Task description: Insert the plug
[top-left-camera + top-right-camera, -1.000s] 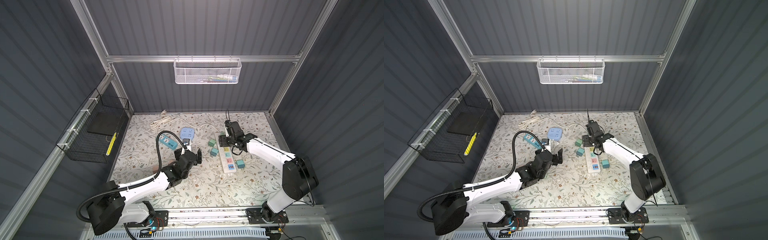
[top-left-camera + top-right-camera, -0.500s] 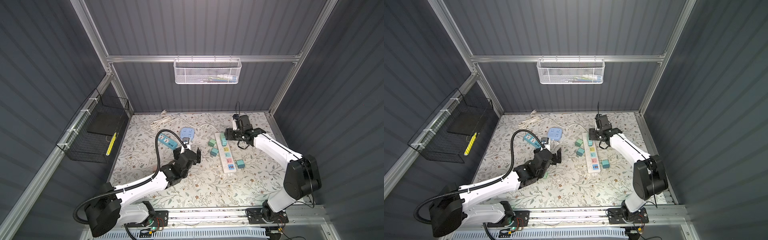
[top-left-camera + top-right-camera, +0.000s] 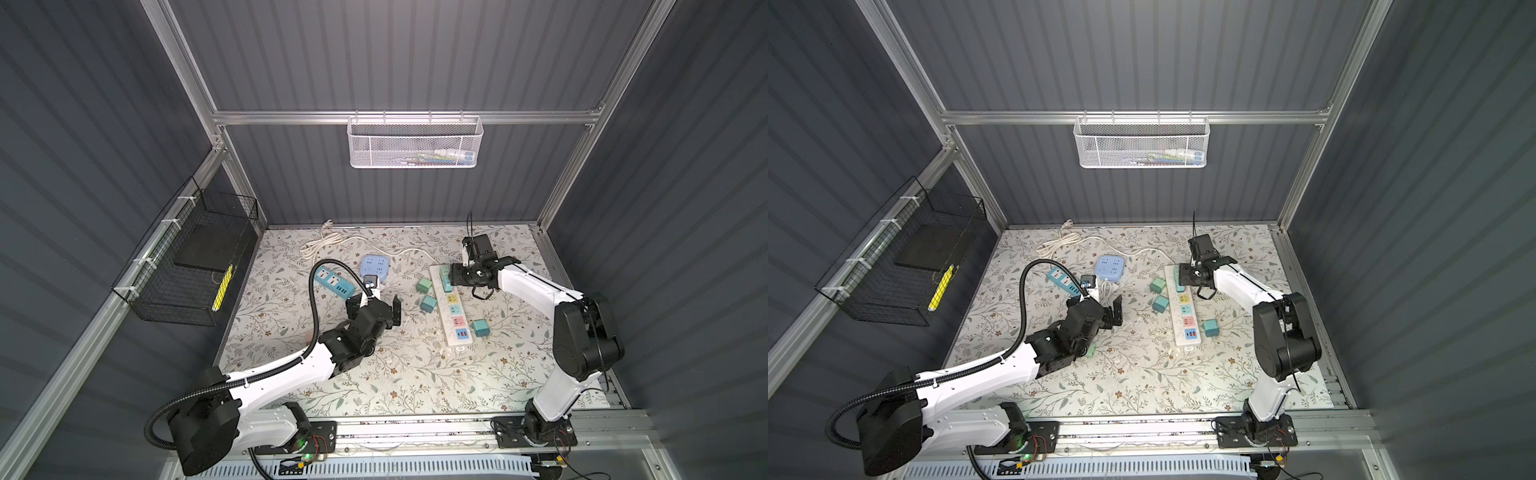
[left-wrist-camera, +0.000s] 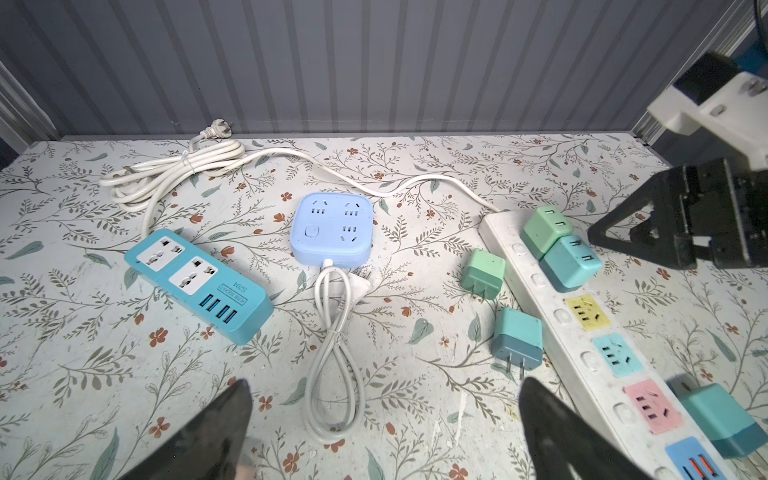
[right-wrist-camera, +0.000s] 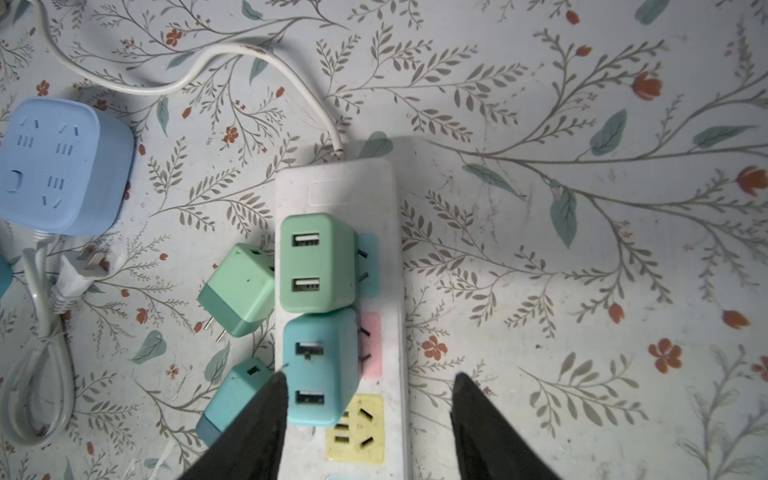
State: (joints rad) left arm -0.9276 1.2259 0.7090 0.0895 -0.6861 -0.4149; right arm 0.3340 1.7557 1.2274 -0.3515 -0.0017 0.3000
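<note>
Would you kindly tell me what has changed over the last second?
The right gripper moved right and down over the far end of the white power strip; its open jaws now straddle the teal plug seated there, holding nothing. The left gripper stayed open in place; the loose plugs did not move.

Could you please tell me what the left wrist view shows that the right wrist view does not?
Only left wrist: a teal two-socket power strip with USB ports, a bundled white cable by the back wall, and a loose teal adapter near the USB end of the long white power strip. Only right wrist: the pink socket face beside the standing teal adapter. Both: that strip, the green adapter and standing teal adapter on it, the pale blue square socket block.
</note>
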